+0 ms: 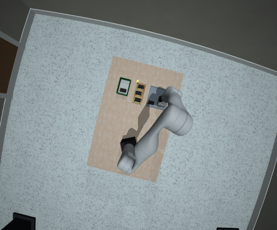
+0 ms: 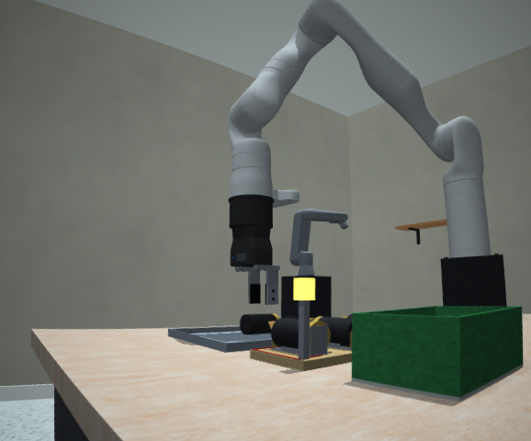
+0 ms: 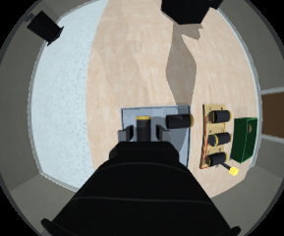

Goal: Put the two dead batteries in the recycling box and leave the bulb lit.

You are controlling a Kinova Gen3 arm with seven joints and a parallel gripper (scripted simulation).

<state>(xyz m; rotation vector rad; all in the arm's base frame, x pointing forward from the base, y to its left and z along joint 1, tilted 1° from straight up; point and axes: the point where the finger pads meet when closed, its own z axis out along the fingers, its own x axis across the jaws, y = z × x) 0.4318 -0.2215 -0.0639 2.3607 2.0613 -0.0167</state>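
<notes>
My open gripper [image 2: 262,296] [image 3: 143,133] is above the grey-blue tray [image 1: 155,91] [image 2: 247,344]. In the wrist view, a black battery with a yellow end [image 3: 142,129] lies on the tray between and below the fingers, untouched. Another battery [image 1: 150,102] [image 3: 179,121] lies crosswise near the tray's edge. The holder [image 2: 303,365] carries three batteries: one by the bulb [image 1: 140,86] [image 3: 216,158], a middle one [image 1: 138,92] [image 3: 220,139] and a far one [image 1: 137,99] [image 3: 221,116]. The bulb [image 1: 137,81] [image 2: 303,288] [image 3: 234,171] glows yellow. The green recycling box [image 2: 406,353] stands upright on the table with one battery [image 1: 122,90] inside.
The holder stands between the tray and the box. The bulb's post [image 2: 303,327] rises at one end of the holder. The arm's black base [image 1: 128,141] [image 2: 473,279] is at the other end of the table [image 1: 109,119]. A second, smaller grey arm [image 2: 301,232] shows behind the holder in the exterior view.
</notes>
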